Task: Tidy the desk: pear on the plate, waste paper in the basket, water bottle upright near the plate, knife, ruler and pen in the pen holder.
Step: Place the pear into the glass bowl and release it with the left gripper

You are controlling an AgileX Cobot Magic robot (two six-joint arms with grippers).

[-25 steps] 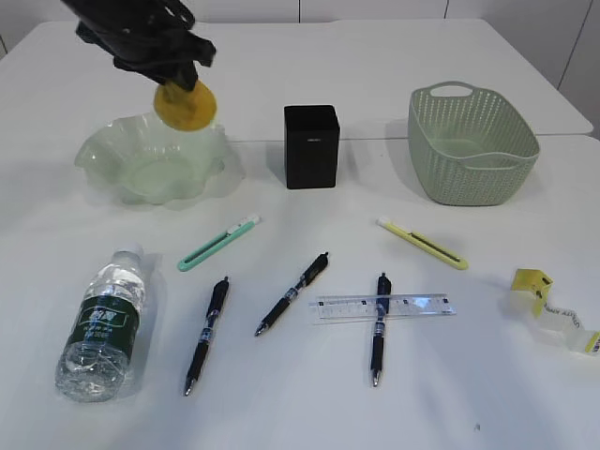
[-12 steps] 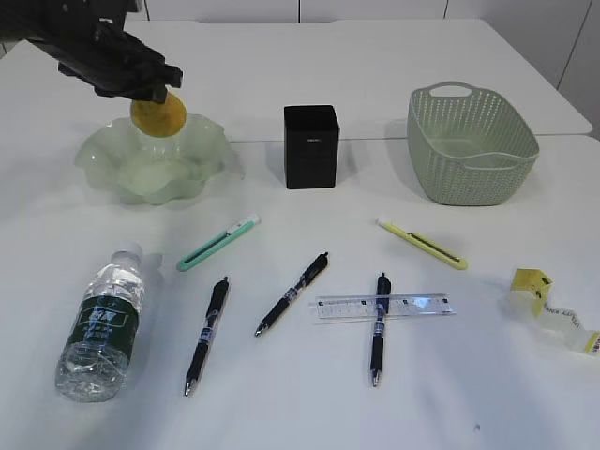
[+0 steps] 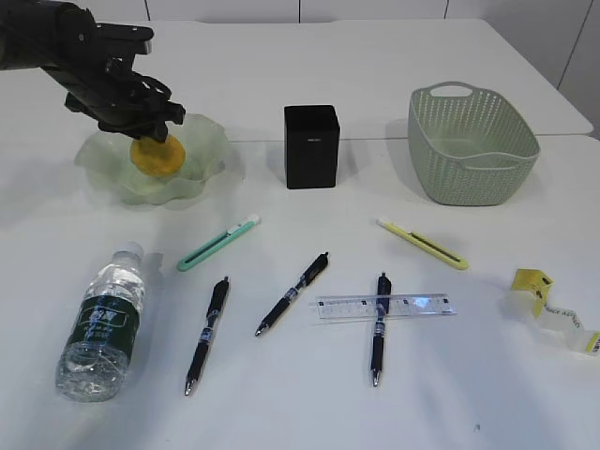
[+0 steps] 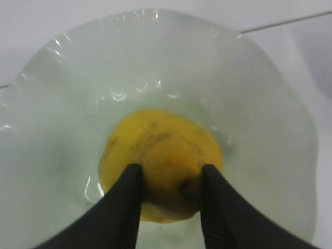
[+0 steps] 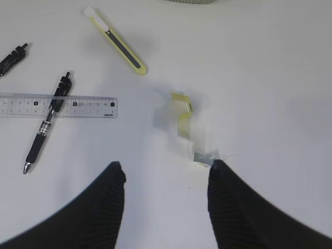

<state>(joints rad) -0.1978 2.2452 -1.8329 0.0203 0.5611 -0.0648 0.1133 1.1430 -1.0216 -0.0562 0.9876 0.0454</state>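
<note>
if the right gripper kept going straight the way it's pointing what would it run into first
Probably the yellow waste paper strip, which lies on the desk just ahead of the open jaws of the right gripper. How high the gripper hangs above it is unclear.

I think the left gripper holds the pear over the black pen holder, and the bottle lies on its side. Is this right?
Not quite. The left gripper holds the pear over the green plate, not the pen holder; the left wrist view shows this. The bottle does lie on its side.
</note>
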